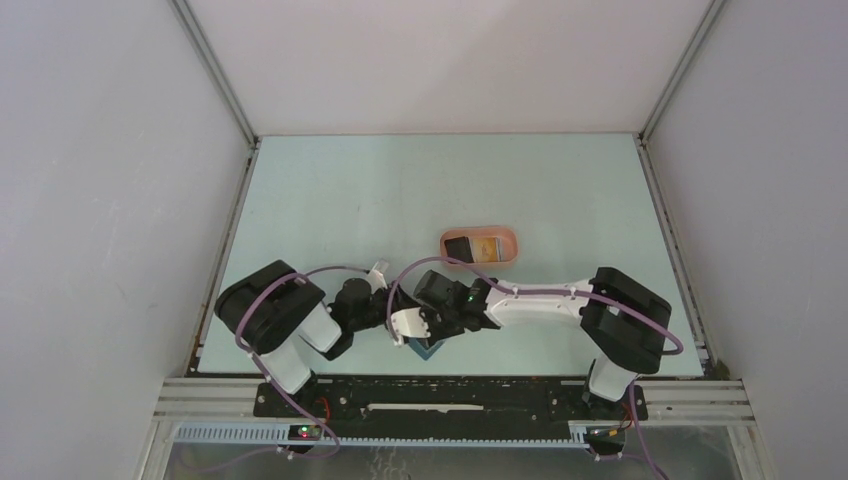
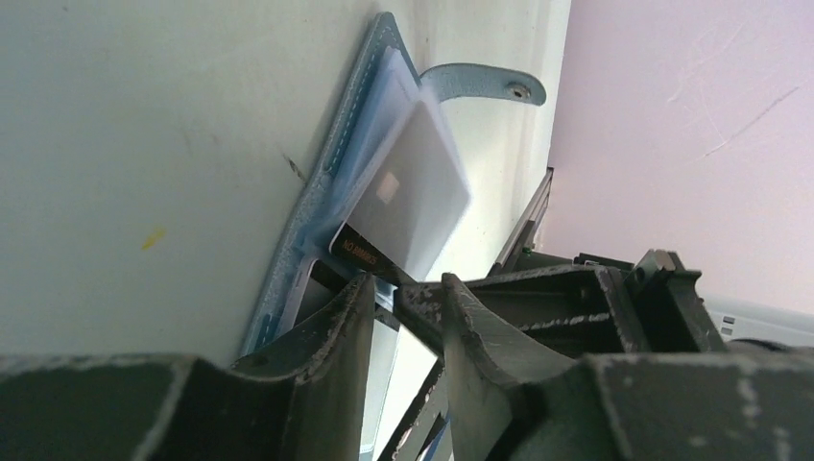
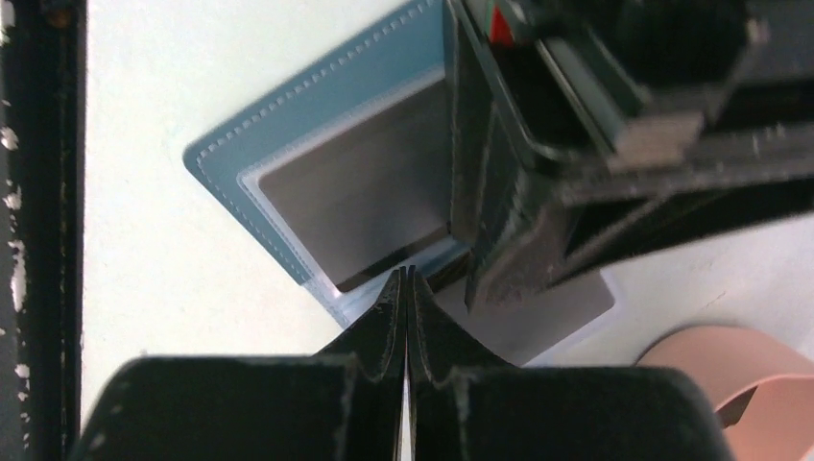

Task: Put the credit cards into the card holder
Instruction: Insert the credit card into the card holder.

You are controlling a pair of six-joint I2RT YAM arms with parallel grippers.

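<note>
The pale green table (image 1: 330, 190) sat boxed in by white walls, with the 2 arms bolted along the bottom edge of the top view. Just above their bases, at lower centre, both grippers met over the card holder (image 3: 288, 125), which lay open and flat near the table's front edge.

The right gripper (image 3: 405, 280) was clenched tight, its tips set at the lip of a clear sleeve that held a dark card (image 3: 355, 192). That looked like a way to pin the holder down while the other arm worked, though whether it nipped the sleeve film could not be told.

The left gripper (image 2: 403, 303) had its jaws parted. A pale card (image 2: 413, 192) stood partly slid into a sleeve just above the tips, in the middle of the left wrist view, tilted up off the holder. The jaws seemed free of it, so it probably needed a push to seat.

Farther up, right of centre, the salmon tray (image 1: 512, 245) carried 2 more cards, a black card (image 1: 459, 247) and a printed card (image 1: 487, 248), apart from the holder and not yet loaded.
</note>
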